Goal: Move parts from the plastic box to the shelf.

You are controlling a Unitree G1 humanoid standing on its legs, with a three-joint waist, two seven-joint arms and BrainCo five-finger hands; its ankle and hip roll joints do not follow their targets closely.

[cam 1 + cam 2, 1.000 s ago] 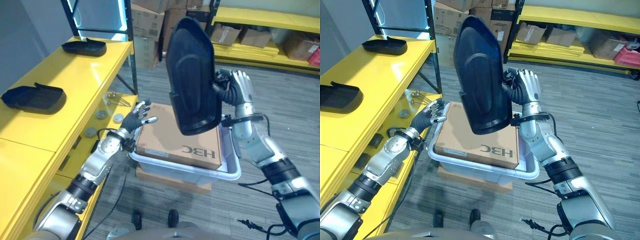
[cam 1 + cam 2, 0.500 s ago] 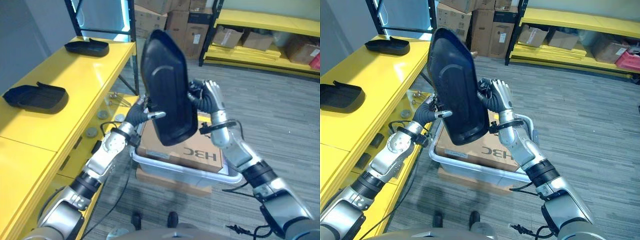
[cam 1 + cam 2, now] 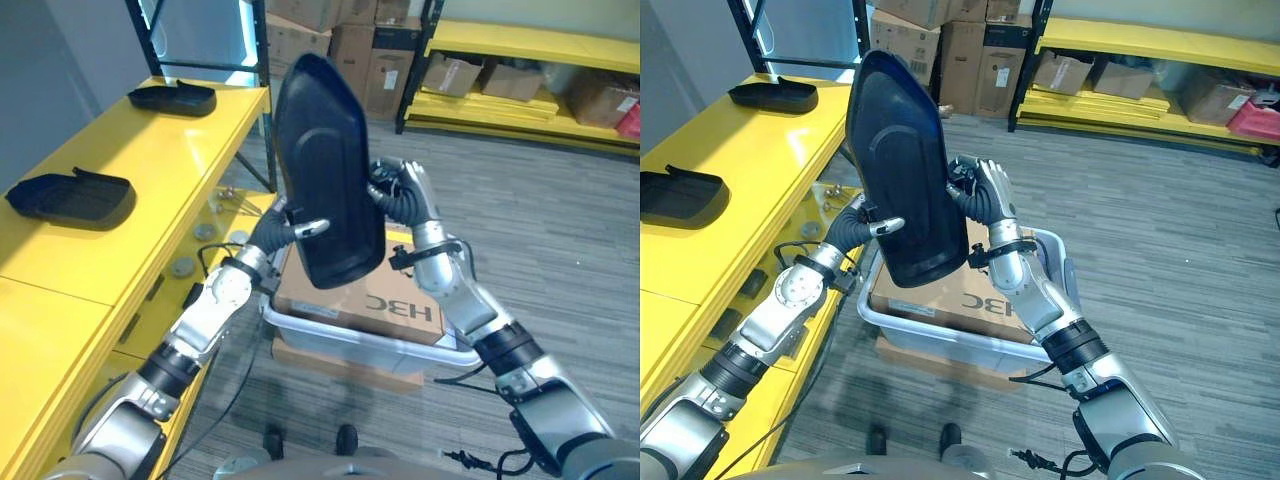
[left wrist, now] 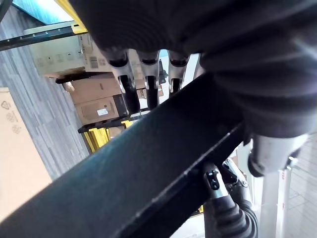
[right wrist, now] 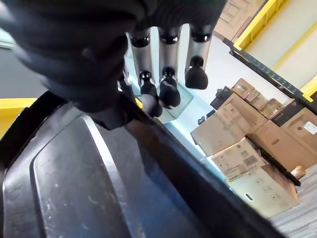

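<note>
Black part (image 3: pixel 328 175) upright at frame centre above plastic box (image 3: pixel 462 340), right hand (image 3: pixel 402 195) fingers clamped on its right edge, left hand (image 3: pixel 283 222) fingers closing on its left edge, yellow shelf (image 3: pixel 150 170) at left.

Grey floor (image 3: pixel 560 210), stacked cardboard boxes (image 3: pixel 340 35)

Cardboard boxes (image 3: pixel 340 30) at the far racks — grey plank floor (image 3: pixel 560 230) (striped).

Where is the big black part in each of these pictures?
Left eye view: big black part, upright at centre, between left hand and right hand.
Right eye view: left of centre, above the cardboard box.
Left wrist view: dark slab across the lower half.
Right wrist view: lower left.
Shared landmark: stacked cartons.
</note>
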